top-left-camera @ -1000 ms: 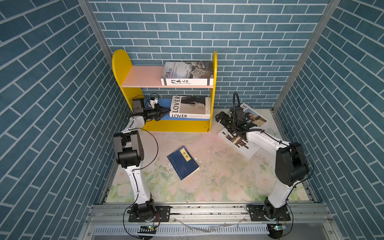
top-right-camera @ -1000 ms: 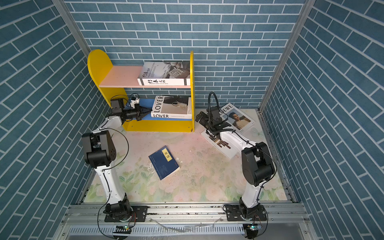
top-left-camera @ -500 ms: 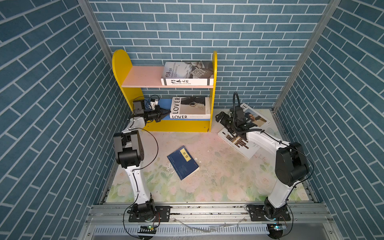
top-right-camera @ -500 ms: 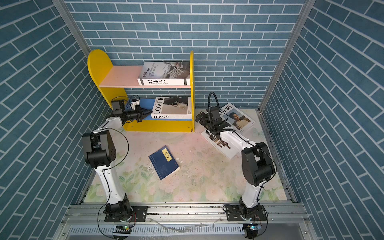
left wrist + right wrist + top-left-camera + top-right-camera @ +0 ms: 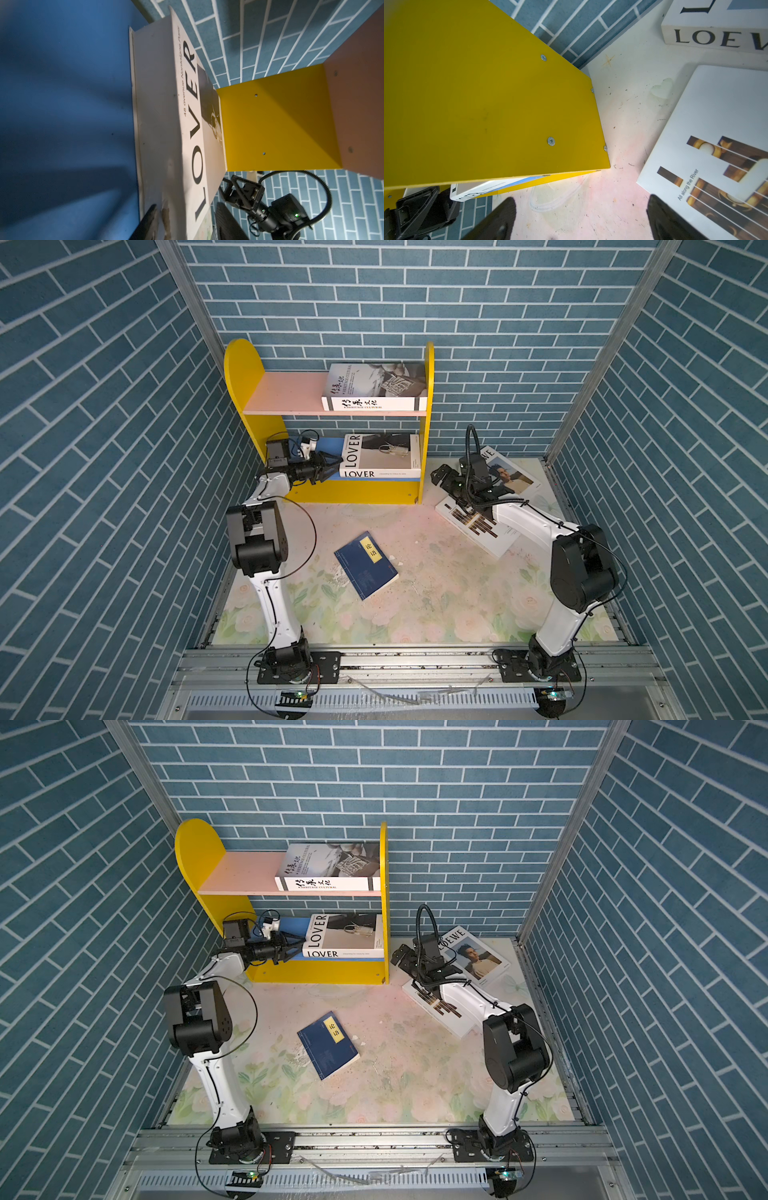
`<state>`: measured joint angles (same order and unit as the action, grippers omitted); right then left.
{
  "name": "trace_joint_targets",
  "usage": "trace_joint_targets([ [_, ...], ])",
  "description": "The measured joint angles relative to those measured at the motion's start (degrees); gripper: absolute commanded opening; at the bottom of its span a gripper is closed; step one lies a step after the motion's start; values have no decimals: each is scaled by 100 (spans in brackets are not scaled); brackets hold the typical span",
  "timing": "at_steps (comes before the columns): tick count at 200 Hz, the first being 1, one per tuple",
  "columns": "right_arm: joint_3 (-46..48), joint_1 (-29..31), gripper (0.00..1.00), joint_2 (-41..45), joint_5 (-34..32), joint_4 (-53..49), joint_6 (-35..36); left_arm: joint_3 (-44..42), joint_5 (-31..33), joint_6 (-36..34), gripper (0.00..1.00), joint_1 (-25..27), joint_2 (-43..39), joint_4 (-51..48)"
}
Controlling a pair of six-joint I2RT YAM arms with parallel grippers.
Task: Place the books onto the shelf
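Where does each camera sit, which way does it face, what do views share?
Top views: high in front, looking down at the shelf; left arm, right arm whole.
Left wrist: at the lower tier, facing LOVER; its fingers show.
Right wrist: beside the shelf, facing the table; both fingers show.
Shared: wrist views see LOVER and the yellow panel.
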<state>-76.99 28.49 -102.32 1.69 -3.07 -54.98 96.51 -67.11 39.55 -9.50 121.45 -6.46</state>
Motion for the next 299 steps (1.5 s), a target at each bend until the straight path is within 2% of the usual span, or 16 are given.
trace_joint_targets([
  [52, 4, -15, 99, 39, -52, -72, 133, -136, 155, -15, 80, -83, -256, -42],
  [88, 269, -138, 99, 402, -302, -319, 151, -461, 289, -66, 86, -142, -833, -114],
  [116, 612, -385, 99, 879, -675, -728, 146, -732, 494, -538, 89, -142, -1462, -638],
  [146, 1113, -835, 99, 1370, -828, -946, 205, -1488, 721, -979, 92, -111, -2347, -1016],
  [176, 1167, -1333, 99, 1375, -807, -1228, 605, -2426, 1139, -1091, 99, 164, -3021, -1084],
  [207, 780, -1779, 99, 868, -431, -1346, 1091, -3086, 1720, -1054, 100, 990, -3491, -1082],
  [232, -50, -1930, 99, 44, -50, -1541, 1714, -3526, 2133, -859, 100, 1567, -3978, -898],
  [257, -929, -1921, 99, -763, 289, -1731, 2310, -4057, 2514, -575, 100, 1779, -4522, -695],
  [299, -1696, -1919, 99, -1510, 446, -2162, 3018, -4699, 3158, -293, 100, 1958, -5455, -817],
])
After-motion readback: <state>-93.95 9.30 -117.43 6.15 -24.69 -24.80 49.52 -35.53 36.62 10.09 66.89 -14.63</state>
